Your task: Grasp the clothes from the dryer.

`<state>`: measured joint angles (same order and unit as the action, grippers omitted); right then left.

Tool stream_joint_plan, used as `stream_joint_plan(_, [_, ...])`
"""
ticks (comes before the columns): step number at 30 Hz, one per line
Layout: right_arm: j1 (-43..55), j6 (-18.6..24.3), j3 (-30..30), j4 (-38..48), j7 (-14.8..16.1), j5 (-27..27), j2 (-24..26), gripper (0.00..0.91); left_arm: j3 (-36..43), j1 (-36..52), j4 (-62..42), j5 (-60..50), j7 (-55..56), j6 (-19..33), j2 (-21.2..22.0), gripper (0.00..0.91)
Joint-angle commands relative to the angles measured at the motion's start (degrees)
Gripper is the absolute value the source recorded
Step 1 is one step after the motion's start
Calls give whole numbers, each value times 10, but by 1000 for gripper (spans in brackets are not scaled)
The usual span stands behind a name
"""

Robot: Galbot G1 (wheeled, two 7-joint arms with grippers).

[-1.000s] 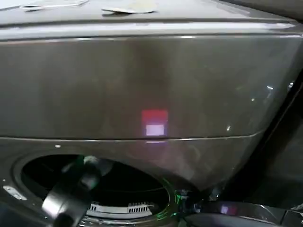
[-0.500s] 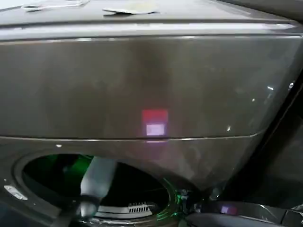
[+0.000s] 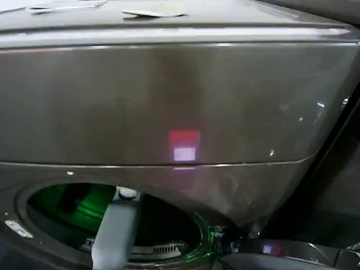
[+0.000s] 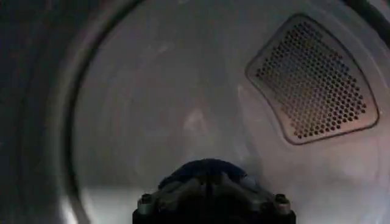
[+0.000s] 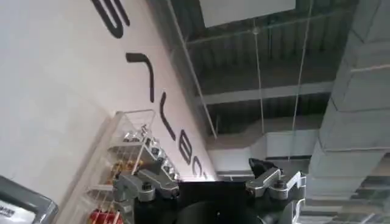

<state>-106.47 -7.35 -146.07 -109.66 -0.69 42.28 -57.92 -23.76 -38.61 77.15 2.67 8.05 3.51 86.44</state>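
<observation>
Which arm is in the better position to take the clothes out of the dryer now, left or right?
Left. The left arm reaches through the dryer porthole, and the left gripper sits right at the clothes in the drum. The right gripper points up at the ceiling, away from the machine.

Left end effector [image 4: 212, 182] closed; right end effector [image 5: 210, 182] spread, raised.

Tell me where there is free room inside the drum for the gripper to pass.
Inside the dryer, the pale back wall is bare between the dark rim and the perforated vent. It is crowded low down, where the left gripper sits at the dark clothes. In the head view, the left arm fills part of the opening.
</observation>
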Motion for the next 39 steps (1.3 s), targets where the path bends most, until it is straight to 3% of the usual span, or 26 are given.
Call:
stream_joint_plan(1, [-1, 13, -3, 2, -1, 2, 0, 907, -3, -25, 30, 2, 9, 14, 0, 0])
stream_joint_plan(39, [-9, 7, -17, 0, 4, 2, -3, 907, 4, -23, 36, -1, -7, 8, -8, 0])
